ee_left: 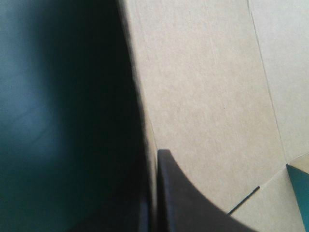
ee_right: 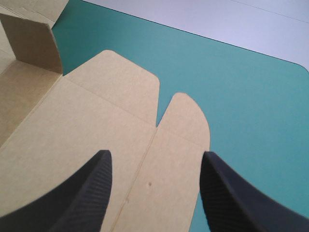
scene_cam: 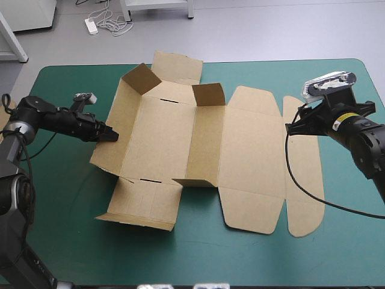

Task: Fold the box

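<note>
High view: brown box (scene_cam: 162, 138) lies mid-table on the teal-green cover (scene_cam: 66, 223), partly formed — two far corner flaps (scene_cam: 209, 93) up, lid (scene_cam: 252, 150) flat toward the right; left gripper (scene_cam: 112, 136) at its left wall (scene_cam: 114, 114), right gripper (scene_cam: 293, 127) over the lid's end flap (scene_cam: 304, 180).

Left wrist view: black fingers (ee_left: 183, 198) clamped on the wall's edge, board between them; the step looks like turning the box.

Right wrist view: fingers apart above the flat lid — nothing gripped; next, I judge, turn the box so its lid points to the near side.

No print or label legible.
</note>
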You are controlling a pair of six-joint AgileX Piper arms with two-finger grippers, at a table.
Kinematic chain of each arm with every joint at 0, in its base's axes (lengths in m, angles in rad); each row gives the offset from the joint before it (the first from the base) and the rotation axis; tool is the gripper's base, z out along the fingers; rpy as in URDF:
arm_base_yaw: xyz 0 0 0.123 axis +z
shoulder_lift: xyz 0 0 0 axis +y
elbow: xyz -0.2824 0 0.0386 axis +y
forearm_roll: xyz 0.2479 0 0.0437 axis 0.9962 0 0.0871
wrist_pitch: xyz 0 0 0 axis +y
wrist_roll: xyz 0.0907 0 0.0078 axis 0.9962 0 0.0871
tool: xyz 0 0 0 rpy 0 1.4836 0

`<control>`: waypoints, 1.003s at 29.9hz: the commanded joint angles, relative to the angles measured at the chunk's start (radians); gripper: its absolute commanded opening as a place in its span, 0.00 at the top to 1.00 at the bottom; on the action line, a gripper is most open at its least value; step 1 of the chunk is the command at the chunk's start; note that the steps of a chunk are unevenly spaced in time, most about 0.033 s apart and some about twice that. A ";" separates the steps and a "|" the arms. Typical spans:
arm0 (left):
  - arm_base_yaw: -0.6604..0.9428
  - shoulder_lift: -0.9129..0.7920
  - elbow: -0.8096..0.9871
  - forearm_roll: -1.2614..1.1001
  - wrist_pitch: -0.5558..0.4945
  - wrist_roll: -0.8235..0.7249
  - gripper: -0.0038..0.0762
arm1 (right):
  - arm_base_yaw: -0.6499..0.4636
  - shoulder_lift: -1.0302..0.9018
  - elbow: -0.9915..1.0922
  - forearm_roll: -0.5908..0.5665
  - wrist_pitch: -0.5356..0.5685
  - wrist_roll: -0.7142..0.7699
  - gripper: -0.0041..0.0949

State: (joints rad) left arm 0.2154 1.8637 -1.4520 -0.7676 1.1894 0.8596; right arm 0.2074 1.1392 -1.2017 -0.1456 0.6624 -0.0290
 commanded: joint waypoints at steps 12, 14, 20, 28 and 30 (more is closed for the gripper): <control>-0.277 -0.048 -0.300 0.290 -0.136 0.321 0.96 | -0.006 -0.019 -0.037 -0.078 -0.027 0.056 0.44; -0.324 -0.048 -0.300 0.299 -0.194 0.402 0.96 | -0.006 -0.019 -0.037 -0.078 -0.022 0.056 0.44; -0.455 -0.048 -0.301 0.339 -0.355 0.625 0.95 | -0.006 -0.019 -0.037 -0.076 -0.019 0.068 0.44; -0.608 -0.048 -0.377 0.574 -0.610 0.562 0.95 | -0.080 -0.009 -0.064 -0.056 -0.082 0.201 0.44; -0.630 -0.048 -0.406 0.613 -0.633 0.567 0.95 | -0.129 0.009 -0.116 -0.023 -0.045 0.183 0.44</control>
State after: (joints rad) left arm -0.3794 1.8672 -1.7822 -0.2052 0.6912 1.4359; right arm 0.1322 1.1484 -1.2345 -0.1877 0.6641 0.1597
